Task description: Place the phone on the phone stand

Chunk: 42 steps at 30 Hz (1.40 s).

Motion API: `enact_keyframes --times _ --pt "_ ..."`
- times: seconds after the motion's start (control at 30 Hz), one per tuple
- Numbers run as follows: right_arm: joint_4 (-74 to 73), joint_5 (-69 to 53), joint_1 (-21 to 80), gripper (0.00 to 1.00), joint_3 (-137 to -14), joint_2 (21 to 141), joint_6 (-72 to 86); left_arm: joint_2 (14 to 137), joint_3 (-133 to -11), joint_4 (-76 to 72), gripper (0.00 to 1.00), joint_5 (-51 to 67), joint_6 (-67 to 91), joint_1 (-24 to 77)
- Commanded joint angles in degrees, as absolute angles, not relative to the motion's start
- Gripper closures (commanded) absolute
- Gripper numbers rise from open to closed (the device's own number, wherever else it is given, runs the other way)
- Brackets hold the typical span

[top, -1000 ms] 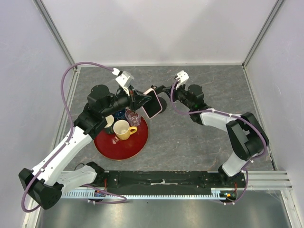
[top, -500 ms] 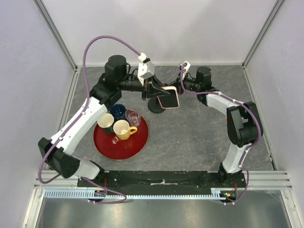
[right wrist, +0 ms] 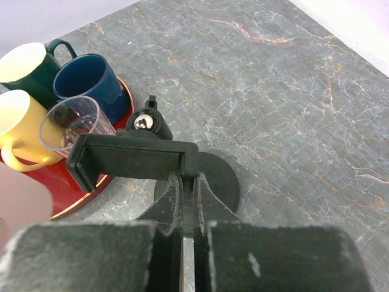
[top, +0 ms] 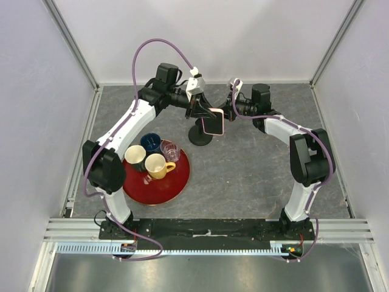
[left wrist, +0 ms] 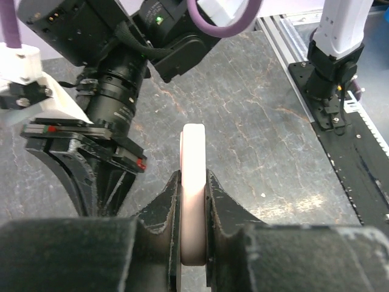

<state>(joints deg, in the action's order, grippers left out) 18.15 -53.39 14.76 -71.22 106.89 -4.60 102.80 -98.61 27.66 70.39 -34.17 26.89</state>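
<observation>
Grey table [top: 255, 176], left end effector [left wrist: 193, 180] clamping phone [left wrist: 194, 146]

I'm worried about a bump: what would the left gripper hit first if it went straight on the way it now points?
Probably the phone stand's clamp head or the right gripper holding it, phone edge first, though depth is unclear.

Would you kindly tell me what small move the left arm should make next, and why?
Probably ease the left gripper across so the pink-rimmed black smartphone it clamps edge-on lines up with the small black disc-based phone stand, whose clamp head the right gripper holds; the phone looks not yet seated.
</observation>
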Motion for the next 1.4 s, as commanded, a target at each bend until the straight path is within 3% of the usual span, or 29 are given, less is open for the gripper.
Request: enact_keyframes --times 0.0,0.47,1.37 --pt "15.38 -56.16 14.77 1.0 -71.46 108.02 -6.86 104.85 -104.85 25.23 0.98 75.76 -39.99 26.54" --pt "16.17 -55.9 14.77 1.0 -70.31 107.32 -6.86 115.48 -113.98 15.56 0.98 80.16 -27.79 26.28" --pt "15.64 -54.49 14.77 1.0 -69.43 106.17 -7.56 120.85 -120.59 33.04 0.98 72.6 -34.63 25.4"
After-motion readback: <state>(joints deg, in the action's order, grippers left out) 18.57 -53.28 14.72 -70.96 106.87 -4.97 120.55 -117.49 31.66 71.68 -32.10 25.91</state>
